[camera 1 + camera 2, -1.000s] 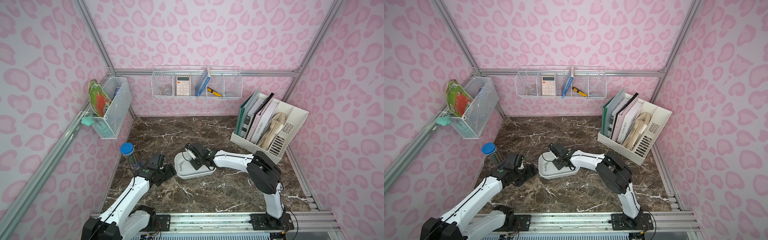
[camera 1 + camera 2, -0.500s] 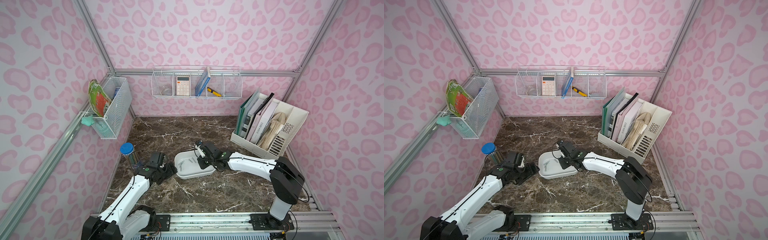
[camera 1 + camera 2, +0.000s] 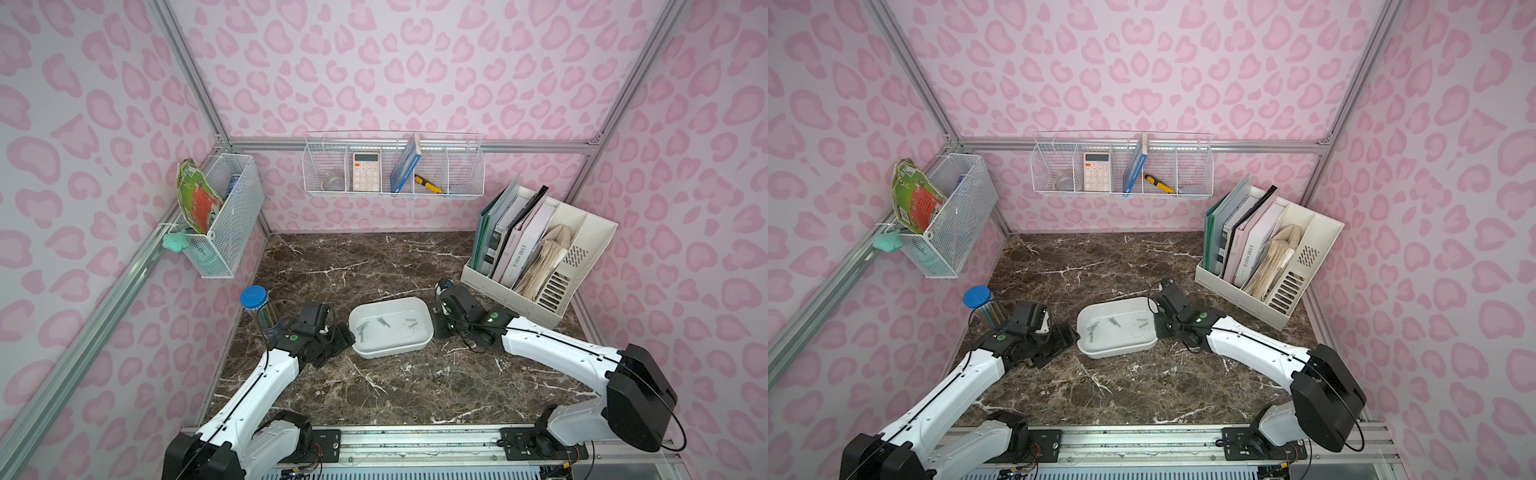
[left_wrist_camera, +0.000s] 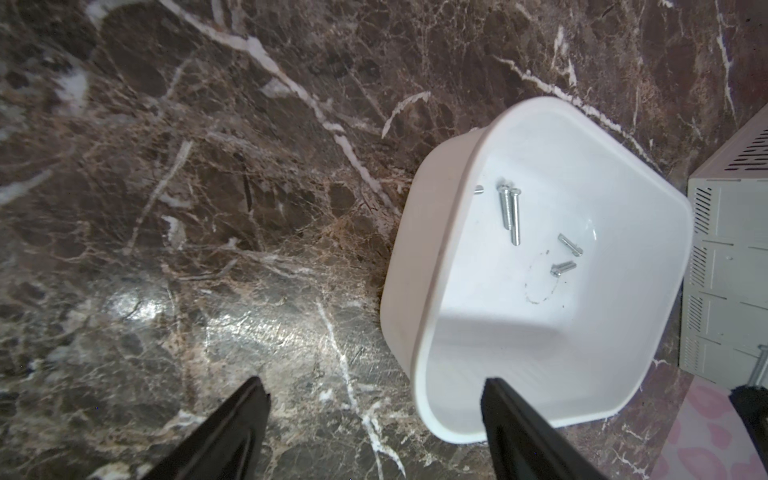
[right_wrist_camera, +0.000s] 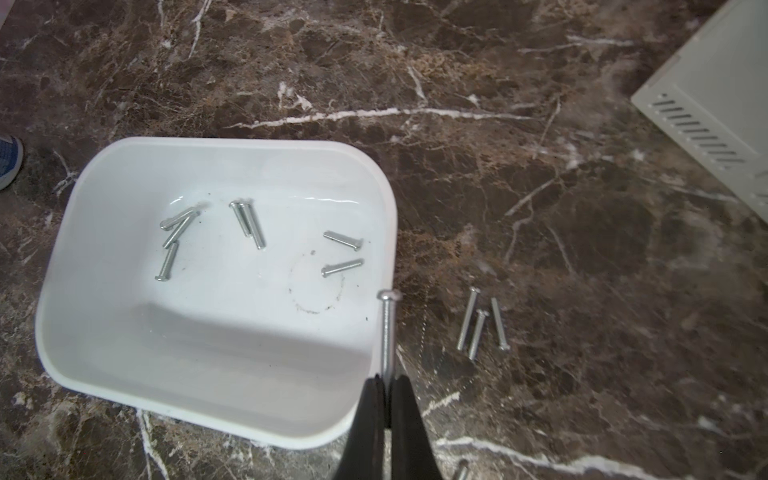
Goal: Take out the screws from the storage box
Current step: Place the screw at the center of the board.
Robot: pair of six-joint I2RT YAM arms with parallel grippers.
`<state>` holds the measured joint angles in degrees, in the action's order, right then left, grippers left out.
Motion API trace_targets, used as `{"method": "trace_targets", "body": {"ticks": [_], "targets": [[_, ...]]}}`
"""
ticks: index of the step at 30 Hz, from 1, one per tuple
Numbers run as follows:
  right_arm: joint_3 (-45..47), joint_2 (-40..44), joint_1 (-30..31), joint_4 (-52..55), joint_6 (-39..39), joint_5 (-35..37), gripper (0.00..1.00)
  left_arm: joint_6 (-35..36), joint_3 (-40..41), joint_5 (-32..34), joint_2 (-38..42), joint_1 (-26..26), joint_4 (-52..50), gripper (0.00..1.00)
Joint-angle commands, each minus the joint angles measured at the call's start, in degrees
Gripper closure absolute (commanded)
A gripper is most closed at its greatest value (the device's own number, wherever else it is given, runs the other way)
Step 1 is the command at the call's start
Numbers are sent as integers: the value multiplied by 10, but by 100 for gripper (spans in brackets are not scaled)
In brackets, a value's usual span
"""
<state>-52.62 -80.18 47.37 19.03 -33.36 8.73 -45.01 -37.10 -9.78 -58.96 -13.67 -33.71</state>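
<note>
So, the right gripper is pinched tight on one screw, held by the shank end w/ the head pointing away. It hangs right at the rim of the storage box, on the side facing the bare bench, i.e. this one looks mid-carry: lifted, not yet set down. Just outside the box there, three screws lie close together on the bench, nearly parallel. A 4th seems to peek in at the frame edge by the gripper, can't be sure. Inside the box I count seven screws: three bunched at the end away from this gripper, a touching pair mid-floor, & two singles near the wall closest to it. The left gripper sits at the opposite end of the box w/ jaws apart astride the corner wall, one side over the inside, the other over the bench. It isn't closed on anything as far as I can tell, prob. just there to steady the box. Judging by that, approx a third are out incl. the one in hand. Most of the job is left: seven more pick-&-place trips.
</note>
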Motion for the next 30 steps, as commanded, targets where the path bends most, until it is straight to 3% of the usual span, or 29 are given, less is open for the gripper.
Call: {"method": "trace_targets", "body": {"ticks": [1,11,24,30], "targets": [[32,21,-12,3,-32,4,100,3,-9,-8,0,0,-1,15],[100,-2,-21,-29,-59,-49,100,2,-11,-8,-11,0,2,15],[101,-51,-14,-30,-67,-55,95,0,3,9,19,0,-9,15],[98,-50,-10,-20,-71,-47,86,-2,5,9,24,0,-11,15]]}}
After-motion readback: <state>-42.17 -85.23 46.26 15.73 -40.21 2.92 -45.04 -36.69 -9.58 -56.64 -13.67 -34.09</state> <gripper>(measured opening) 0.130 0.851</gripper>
